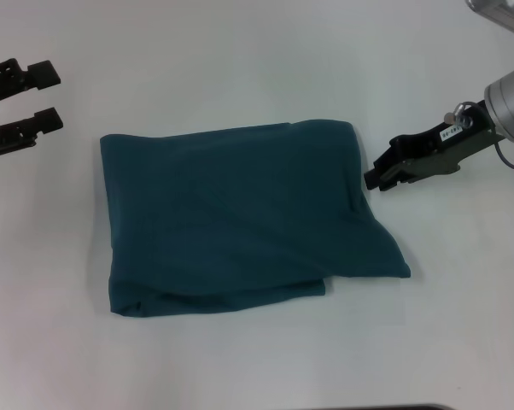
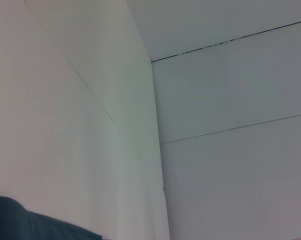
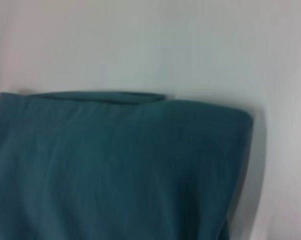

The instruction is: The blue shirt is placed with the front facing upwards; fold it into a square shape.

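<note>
1. Both grippers are sitting clear of the blue shirt [image 1: 240,218]: your left gripper [image 1: 45,96] at the frame's upper left, fingers spread wide; your right gripper [image 1: 385,175] beside the shirt's right edge, fingers seemingly closed and gripping nothing.
2. You are looking at a roughly square bundle lying mid-counter [image 1: 240,51], lower right corner flaring out, lettering hidden.

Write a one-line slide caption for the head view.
Blue shirt folded into a rough square on the white table, left gripper open and right gripper shut, both clear of it.
</note>
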Controlling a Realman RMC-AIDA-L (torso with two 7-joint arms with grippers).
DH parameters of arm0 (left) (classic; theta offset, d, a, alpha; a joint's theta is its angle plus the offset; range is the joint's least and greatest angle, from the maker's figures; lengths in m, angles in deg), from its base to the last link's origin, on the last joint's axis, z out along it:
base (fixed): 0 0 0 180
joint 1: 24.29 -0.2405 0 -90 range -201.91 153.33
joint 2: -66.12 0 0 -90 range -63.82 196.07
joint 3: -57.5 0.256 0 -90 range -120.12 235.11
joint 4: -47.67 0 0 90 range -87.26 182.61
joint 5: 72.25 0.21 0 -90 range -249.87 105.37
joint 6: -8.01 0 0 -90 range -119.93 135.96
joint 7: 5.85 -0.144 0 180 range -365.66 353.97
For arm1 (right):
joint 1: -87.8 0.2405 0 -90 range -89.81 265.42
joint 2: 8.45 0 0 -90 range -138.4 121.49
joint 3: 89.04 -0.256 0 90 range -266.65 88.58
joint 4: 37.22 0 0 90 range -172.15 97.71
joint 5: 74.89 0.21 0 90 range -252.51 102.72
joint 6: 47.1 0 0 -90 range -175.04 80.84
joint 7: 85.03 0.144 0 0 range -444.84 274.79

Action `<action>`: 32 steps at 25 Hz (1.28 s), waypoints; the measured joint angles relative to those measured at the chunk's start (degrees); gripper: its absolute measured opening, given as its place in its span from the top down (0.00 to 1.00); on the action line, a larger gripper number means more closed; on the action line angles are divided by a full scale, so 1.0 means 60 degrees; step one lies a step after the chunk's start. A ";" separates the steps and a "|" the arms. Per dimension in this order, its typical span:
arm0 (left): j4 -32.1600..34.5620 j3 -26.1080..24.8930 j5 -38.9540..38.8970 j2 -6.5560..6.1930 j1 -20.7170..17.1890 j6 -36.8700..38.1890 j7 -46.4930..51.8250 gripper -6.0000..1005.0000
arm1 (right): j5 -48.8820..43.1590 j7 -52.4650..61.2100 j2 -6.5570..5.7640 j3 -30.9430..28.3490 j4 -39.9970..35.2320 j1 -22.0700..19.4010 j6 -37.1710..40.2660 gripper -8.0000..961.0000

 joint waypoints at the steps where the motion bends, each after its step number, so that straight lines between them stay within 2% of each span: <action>1: 0.0000 -0.0001 0.0000 0.0003 -0.0003 -0.0001 -0.0001 0.20 | 0.0010 -0.0009 0.0000 -0.0031 0.0000 -0.0018 -0.0062 0.93; 3: 0.0000 -0.0002 0.0000 0.0007 -0.0010 0.0000 -0.0002 0.20 | 0.0011 0.0021 -0.0002 -0.0061 0.0025 -0.0033 -0.0218 0.93; 6: 0.0000 -0.0004 0.0000 0.0010 -0.0011 0.0007 -0.0005 0.20 | 0.0018 0.0062 0.0059 -0.0112 0.0069 -0.0036 -0.0431 0.73; 12: 0.0001 -0.0004 0.0000 0.0020 -0.0009 0.0006 -0.0010 0.20 | 0.0059 0.0093 0.0289 -0.0430 0.0094 -0.0002 -0.0523 0.49; 16: 0.0000 -0.0004 0.0000 0.0027 0.0003 0.0003 -0.0011 0.20 | 0.0224 0.0093 0.0342 -0.0579 0.0114 -0.0005 -0.0568 0.36; 22: 0.0000 -0.0004 0.0000 0.0028 0.0011 -0.0012 -0.0016 0.20 | 0.0267 0.0124 0.0324 -0.0607 0.0402 0.0008 -0.0725 0.38; 30: 0.0000 -0.0004 0.0000 0.0028 0.0024 -0.0021 -0.0025 0.20 | 0.0267 0.0130 0.0305 -0.0615 0.0480 0.0012 -0.0756 0.50; 32: 0.0000 -0.0003 0.0000 0.0028 0.0024 -0.0021 -0.0026 0.20 | 0.0267 0.0132 0.0305 -0.0610 0.0480 0.0011 -0.0757 0.50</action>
